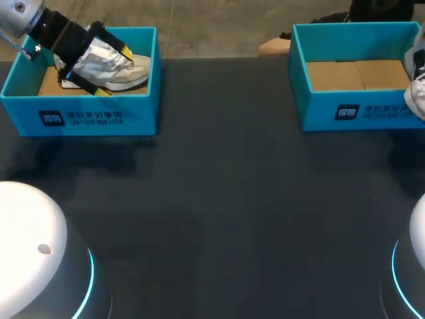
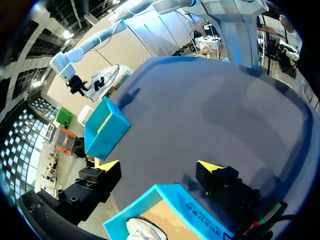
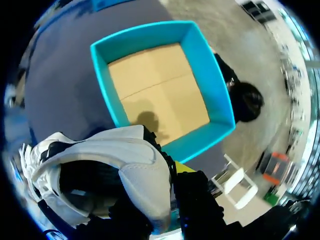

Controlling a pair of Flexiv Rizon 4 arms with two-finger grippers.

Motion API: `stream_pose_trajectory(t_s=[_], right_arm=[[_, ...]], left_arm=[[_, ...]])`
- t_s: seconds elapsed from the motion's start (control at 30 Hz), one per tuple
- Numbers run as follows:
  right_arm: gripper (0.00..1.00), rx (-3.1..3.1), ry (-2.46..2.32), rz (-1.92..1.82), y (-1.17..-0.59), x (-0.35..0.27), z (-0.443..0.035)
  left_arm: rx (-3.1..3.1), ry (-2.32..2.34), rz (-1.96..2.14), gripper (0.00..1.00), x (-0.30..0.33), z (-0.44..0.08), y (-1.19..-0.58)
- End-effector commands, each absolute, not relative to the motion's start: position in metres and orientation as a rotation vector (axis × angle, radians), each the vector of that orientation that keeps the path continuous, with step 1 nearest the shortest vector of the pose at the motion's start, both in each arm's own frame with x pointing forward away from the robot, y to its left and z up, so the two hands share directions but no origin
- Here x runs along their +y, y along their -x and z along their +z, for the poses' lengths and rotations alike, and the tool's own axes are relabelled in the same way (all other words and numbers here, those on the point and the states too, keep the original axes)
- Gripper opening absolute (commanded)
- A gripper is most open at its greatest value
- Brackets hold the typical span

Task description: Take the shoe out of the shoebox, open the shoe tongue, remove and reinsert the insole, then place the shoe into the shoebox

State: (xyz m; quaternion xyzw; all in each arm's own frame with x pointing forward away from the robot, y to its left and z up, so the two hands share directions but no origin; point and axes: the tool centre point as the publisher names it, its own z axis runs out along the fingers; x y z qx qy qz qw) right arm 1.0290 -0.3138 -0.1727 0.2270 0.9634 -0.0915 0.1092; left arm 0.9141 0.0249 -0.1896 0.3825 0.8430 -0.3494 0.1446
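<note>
Black left end effector (image 2: 159, 166), yellow-tipped; white, blue-ringed base (image 1: 30, 232).

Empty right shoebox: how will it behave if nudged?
Probably light: the right shoebox is empty cardboard, so it likely slides on the smooth table. Its thin open walls may flex rather than tip.

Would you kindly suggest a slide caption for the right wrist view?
Right gripper holding a white shoe, with the empty blue shoebox ahead.

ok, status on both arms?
Left gripper open over first shoe in left box. Right gripper shut on second shoe, lifted near empty right box. Nothing in the way.
</note>
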Motion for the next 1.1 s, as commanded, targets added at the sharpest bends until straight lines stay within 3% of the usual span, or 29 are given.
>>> stream_pose_trajectory(t_s=[0.03, 0.57, 1.1], right_arm=[[0.0, 2.725, -1.163, -0.206, -1.037, -0.323, -0.173], [0.0, 2.204, -1.946, -0.276, -1.034, -0.347, -0.173], [0.0, 2.056, -2.154, -0.305, -1.03, -0.35, -0.175]], left_arm=[[2.432, -1.105, -1.003, 1.0, 0.025, -0.189, -0.914], [2.432, -1.105, -1.003, 1.0, 0.025, -0.189, -0.914], [2.432, -1.105, -1.003, 1.0, 0.025, -0.189, -0.914]])
